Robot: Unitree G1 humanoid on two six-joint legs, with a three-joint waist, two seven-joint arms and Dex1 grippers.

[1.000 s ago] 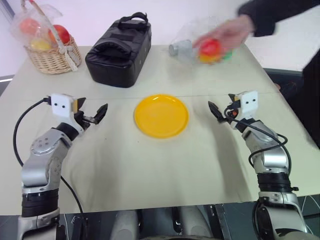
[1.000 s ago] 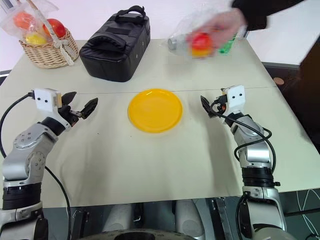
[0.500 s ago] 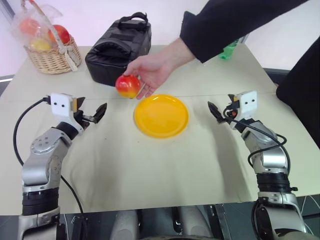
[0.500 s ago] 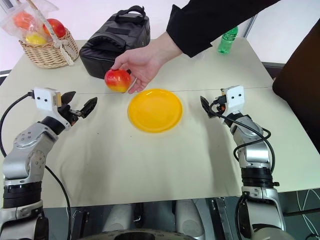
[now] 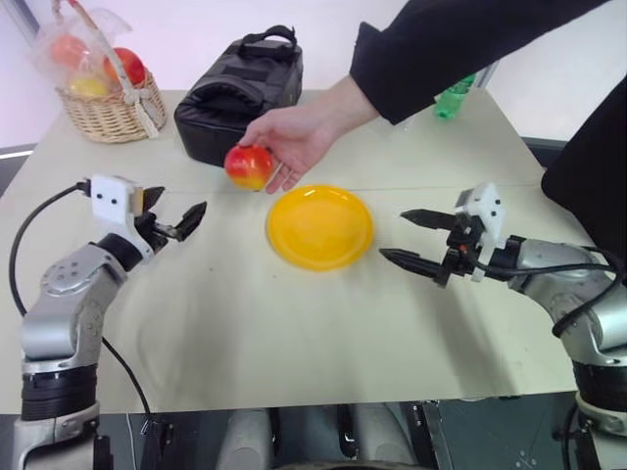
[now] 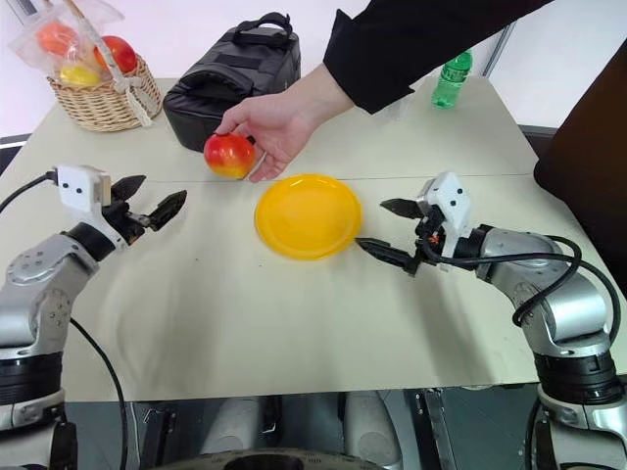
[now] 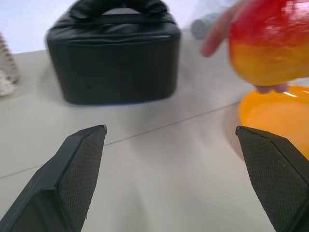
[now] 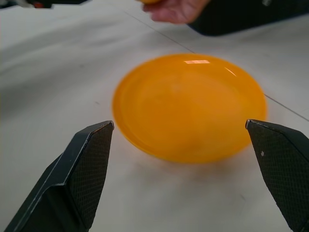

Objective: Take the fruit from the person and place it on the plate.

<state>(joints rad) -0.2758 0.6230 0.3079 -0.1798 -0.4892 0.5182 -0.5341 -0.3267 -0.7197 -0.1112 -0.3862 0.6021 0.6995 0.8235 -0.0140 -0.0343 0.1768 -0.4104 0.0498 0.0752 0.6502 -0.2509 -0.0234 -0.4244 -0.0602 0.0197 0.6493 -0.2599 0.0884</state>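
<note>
Fruit (image 5: 249,166) sits in the person's hand (image 5: 291,140), held above the table (image 5: 294,323) just off the far left rim of the yellow plate (image 5: 320,227), between the plate and the black bag (image 5: 238,98) at the far edge. The left gripper (image 5: 174,221) hovers toward the table's left edge with its fingers spread wide and nothing between them; the apple is near it, farther in from that edge and toward the far side, apart from the fingertips (the left wrist view has it high beside one finger, with the plate under it). The right gripper (image 6: 389,232) stands just off the plate's right rim, its fingers likewise wide apart and empty, pointing across the plate, the apple well beyond on the plate's other side. A basket of bagged fruit (image 5: 103,83) occupies the far left corner, and a green bottle (image 6: 451,79) stands near the far right corner.
</note>
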